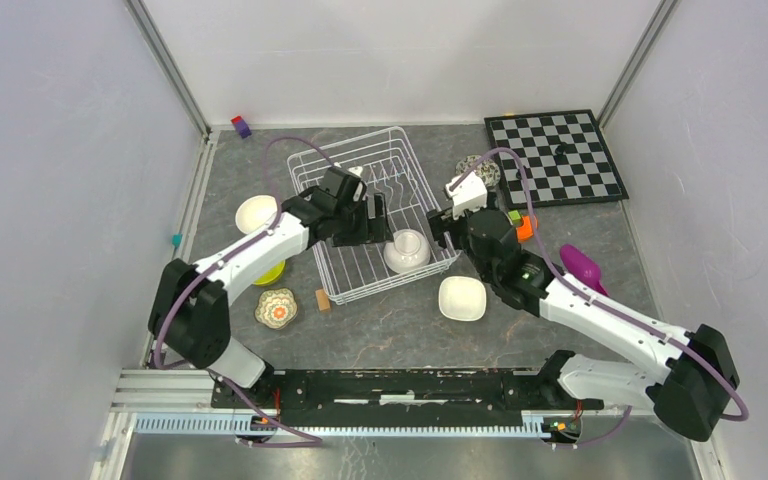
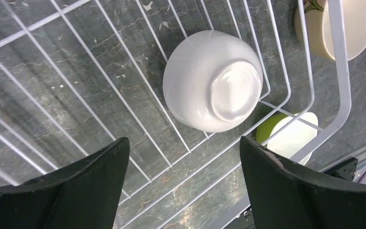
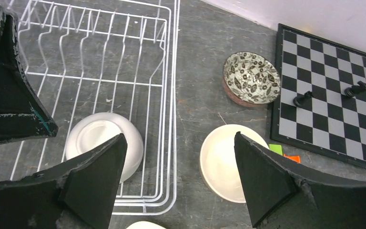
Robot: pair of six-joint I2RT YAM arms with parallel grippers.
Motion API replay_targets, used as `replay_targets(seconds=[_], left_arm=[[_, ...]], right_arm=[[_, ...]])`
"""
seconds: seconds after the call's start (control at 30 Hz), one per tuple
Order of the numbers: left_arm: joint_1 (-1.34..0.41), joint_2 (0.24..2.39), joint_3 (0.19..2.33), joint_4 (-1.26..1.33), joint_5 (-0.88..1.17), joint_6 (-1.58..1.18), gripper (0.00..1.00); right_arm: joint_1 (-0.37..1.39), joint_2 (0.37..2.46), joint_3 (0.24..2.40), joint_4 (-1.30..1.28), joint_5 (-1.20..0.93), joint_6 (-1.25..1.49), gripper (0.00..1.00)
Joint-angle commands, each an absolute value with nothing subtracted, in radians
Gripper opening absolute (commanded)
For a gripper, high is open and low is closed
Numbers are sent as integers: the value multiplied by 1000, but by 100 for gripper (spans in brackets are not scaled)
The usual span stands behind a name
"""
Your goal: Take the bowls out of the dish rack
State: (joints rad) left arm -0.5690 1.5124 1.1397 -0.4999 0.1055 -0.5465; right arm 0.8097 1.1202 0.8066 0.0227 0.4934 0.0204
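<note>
One white bowl (image 1: pixel 406 250) is left in the dish rack (image 1: pixel 400 165), upside down, glossy and plain, at the rack's lower right corner, centre of the top view. The other bowls in view sit out on the table (image 1: pixel 390 330), so unloading looks nearly done. Left gripper (image 2: pixel 185 148) hovers over that bowl, jaws spread and empty; right gripper (image 3: pixel 181 143) jaws are also spread, above a cream bowl (image 3: pixel 228 160) just outside the rack.

Bright, even, diffuse light falls from above, and shadows on the tabletop (image 1: pixel 390 325) are faint and soft. Just ahead of the left end effector (image 2: pixel 185 143), the white bowl (image 2: pixel 213 81) shows a mild sheen on its upturned base. The dish rack (image 2: pixel 339 71) wires to that end effector's left look smeared. Around the right end effector (image 3: pixel 180 137) the view is sharp, though the end effector itself reads near-black.
</note>
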Motion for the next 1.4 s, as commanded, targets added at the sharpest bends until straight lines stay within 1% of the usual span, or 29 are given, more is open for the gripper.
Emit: replay_targets(seconds=[0.0,0.07,0.3,0.43,0.73,0.8,0.97,1.37], left_arm=[[-572,1571,1198,-428,162,-614,88],[-574,1602,1202,-419,168,-620,86],[-580,1670,1209,-380,198,-639,85],[-582,1684,1202,-380,185,-638,81],[-582,1719,1161,-367,168,-635,77],[-581,1723,1153,-367,156,-631,74],[-582,1718,1117,-367,115,-617,62],[-580,1695,1043,-340,87,-614,45]], right_arm=[[810,1086,767,119,566,31,89],[810,1086,756,125,559,39,89],[809,1124,732,130,507,87,89],[810,1134,723,133,496,99,89],[810,1137,712,141,494,100,89],[809,1143,712,141,490,100,89],[810,1181,732,116,416,84,89],[797,1343,846,4,317,122,90]])
